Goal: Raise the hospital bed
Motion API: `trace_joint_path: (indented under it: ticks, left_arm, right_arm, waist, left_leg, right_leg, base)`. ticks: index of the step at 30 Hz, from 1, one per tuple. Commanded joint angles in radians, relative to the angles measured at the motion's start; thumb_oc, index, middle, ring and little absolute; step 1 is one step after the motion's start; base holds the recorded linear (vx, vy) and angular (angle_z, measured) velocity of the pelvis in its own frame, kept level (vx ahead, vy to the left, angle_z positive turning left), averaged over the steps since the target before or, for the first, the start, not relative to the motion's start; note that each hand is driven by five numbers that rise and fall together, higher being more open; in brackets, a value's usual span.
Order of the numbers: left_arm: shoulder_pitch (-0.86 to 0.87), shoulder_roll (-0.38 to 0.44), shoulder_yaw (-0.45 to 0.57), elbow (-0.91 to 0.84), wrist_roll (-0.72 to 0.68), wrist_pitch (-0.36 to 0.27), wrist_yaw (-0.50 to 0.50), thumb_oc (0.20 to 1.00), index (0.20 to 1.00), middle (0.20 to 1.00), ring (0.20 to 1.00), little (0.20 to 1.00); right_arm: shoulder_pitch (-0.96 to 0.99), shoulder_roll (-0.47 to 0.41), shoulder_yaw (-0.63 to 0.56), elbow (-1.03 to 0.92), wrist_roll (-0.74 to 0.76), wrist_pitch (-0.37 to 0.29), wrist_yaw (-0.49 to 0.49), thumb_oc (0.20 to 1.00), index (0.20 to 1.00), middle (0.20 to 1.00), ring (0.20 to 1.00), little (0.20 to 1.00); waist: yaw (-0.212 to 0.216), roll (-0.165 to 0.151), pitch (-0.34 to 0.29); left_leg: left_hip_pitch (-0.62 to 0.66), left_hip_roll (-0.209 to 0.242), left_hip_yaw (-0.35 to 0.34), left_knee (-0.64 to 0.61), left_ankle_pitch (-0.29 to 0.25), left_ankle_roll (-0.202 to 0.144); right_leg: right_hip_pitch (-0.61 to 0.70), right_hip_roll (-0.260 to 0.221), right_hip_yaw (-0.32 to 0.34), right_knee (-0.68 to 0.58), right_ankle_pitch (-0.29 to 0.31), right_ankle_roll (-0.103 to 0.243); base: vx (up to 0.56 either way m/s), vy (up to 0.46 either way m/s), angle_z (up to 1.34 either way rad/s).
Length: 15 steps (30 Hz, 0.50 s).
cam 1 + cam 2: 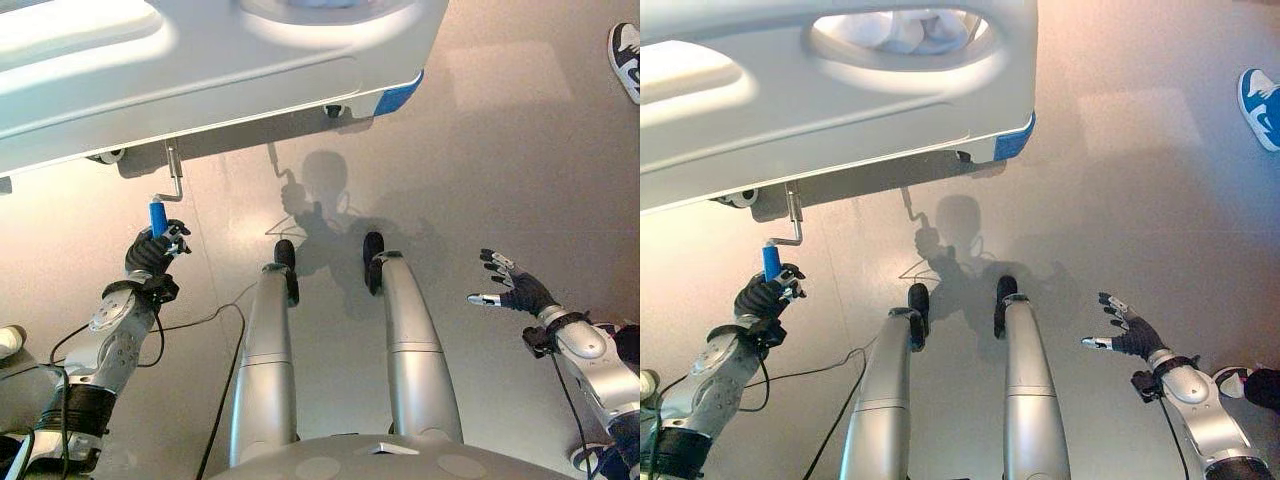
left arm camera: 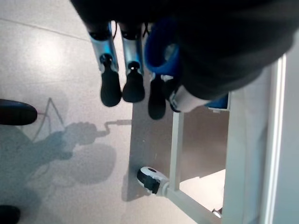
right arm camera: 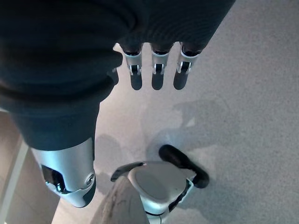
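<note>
The white hospital bed's footboard (image 1: 220,70) fills the upper left, with a blue corner bumper (image 1: 398,98). Under its edge hangs a metal crank (image 1: 174,172) ending in a blue handle (image 1: 157,217). My left hand (image 1: 152,252) is curled round the lower end of that blue handle (image 1: 771,262); in the left wrist view the blue grip (image 2: 161,51) sits inside the hand, fingers (image 2: 133,86) wrapped past it. My right hand (image 1: 515,287) hovers open over the bare floor at the lower right, fingers (image 3: 158,77) straight and holding nothing.
A bed caster (image 2: 150,178) and white frame legs (image 2: 176,140) stand close behind the crank. Another caster (image 1: 110,156) shows under the footboard. A person's shoe (image 1: 1260,105) rests on the floor at the far right. Grey floor spreads between bed and right hand.
</note>
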Motion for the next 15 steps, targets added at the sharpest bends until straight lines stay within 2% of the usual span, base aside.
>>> trace_joint_path:
  ticks: [1, 15]
  left_arm:
    - [0.253, 0.098, 0.198, -0.119, 0.061, -0.16, -0.047, 0.2, 0.2, 0.2, 0.2, 0.2]
    - [0.257, 0.067, 0.219, -0.036, 0.084, -0.148, -0.026, 0.2, 0.2, 0.2, 0.2, 0.2]
  right_arm:
    - [0.074, -0.019, -0.012, -0.002, -0.021, -0.023, -0.001, 1.0, 1.0, 1.0, 1.0, 1.0]
    - [0.073, -0.004, -0.014, -0.005, -0.024, -0.011, -0.004, 1.0, 1.0, 1.0, 1.0, 1.0]
  waist:
    - [0.055, 0.031, -0.079]
    - [0.064, 0.021, -0.068]
  left_leg:
    - [-0.096, -0.064, 0.045, -0.132, 0.258, 0.071]
    - [-0.127, -0.08, 0.053, -0.078, 0.25, 0.071]
  right_leg:
    - [0.0, 0.022, -0.057, -0.113, 0.149, 0.081]
    - [-0.02, 0.007, -0.058, -0.083, 0.158, 0.098]
  base:
    - [0.01, 0.04, -0.01]
    - [0.01, 0.046, 0.01]
